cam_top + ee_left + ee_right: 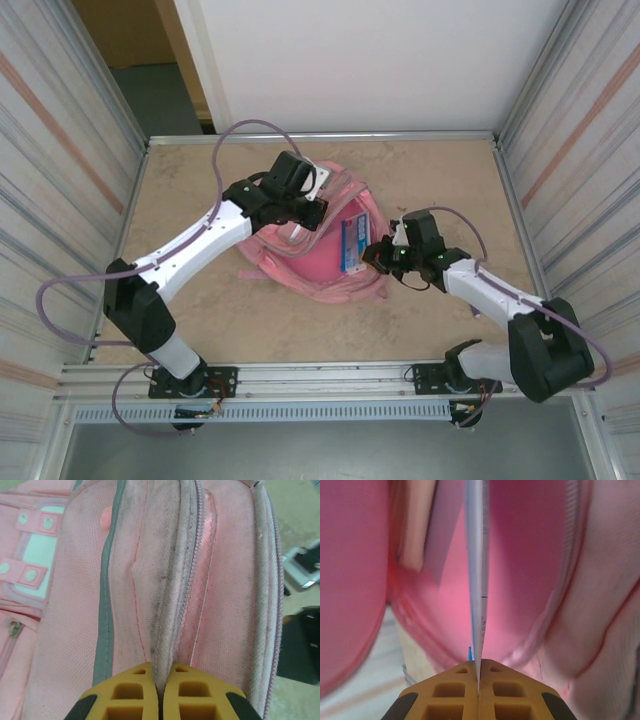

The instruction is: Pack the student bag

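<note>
1. Top external first: find the student bag (310,270) slumped at the middle of the table (200,310), a little nearer the far edge than the near one, with the main compartment open. Catch the left gripper (305,212) clamped on the bag's far rim, and the right gripper (378,256) closed on a thin blue-and-white booklet (350,245) at the opening.
2. Left wrist next: see yellow fingers (147,690) pressed together on a fold of pink fabric running up beside the zip (192,580), pinched tight with nothing else in the grip. Looks soft, light and floppy. Expect sag wherever support goes, so take hold at the stitched rim by the zip, not on a loose panel.
3. Right wrist last: look along the booklet edge-on, nipped flat between the closed fingers, leading edge inside the pink lining (530,570). Judge it thin and bendy; hold the mouth up or risk a snag on collapsing cloth.
</note>
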Available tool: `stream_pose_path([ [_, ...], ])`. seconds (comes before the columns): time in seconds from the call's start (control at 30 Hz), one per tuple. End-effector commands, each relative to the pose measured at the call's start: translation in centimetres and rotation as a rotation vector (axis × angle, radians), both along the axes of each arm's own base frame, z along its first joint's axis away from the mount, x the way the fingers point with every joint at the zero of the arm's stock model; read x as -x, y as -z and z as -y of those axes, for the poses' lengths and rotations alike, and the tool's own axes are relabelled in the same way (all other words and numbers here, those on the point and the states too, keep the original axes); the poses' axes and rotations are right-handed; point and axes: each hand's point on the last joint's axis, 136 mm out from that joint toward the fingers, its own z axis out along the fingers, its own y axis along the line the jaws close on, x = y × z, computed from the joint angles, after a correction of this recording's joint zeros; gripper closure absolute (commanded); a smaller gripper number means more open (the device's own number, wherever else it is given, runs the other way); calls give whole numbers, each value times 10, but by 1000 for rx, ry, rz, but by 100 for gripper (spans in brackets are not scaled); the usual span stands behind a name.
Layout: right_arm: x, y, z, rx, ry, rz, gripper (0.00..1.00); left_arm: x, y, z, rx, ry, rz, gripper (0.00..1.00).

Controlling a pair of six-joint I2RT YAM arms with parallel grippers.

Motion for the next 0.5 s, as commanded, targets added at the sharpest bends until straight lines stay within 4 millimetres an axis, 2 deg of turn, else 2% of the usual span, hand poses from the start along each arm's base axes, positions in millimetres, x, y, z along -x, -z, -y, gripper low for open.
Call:
stream_pose_path([
  [0.0,-38,-19,-9,-62,237,52,100,4,-55,18,234,12,47,100],
  [0.17,-51,-21,-52,4,334,136,92,5,-53,23,308,0,-2,100],
  [0.2,-52,-23,-62,-18,350,165,85,4,-52,25,342,-5,-26,100],
  [0.23,-53,-27,-70,-26,361,186,74,3,-54,25,388,-18,-60,100],
  [0.3,-52,-28,-76,30,389,173,61,0,-56,24,463,-45,-122,100],
  [0.37,-52,-25,-85,54,352,150,56,-2,-55,22,505,-54,-155,100],
  [0.47,-44,-19,-97,-9,272,119,52,-6,-51,16,525,-84,-184,100],
])
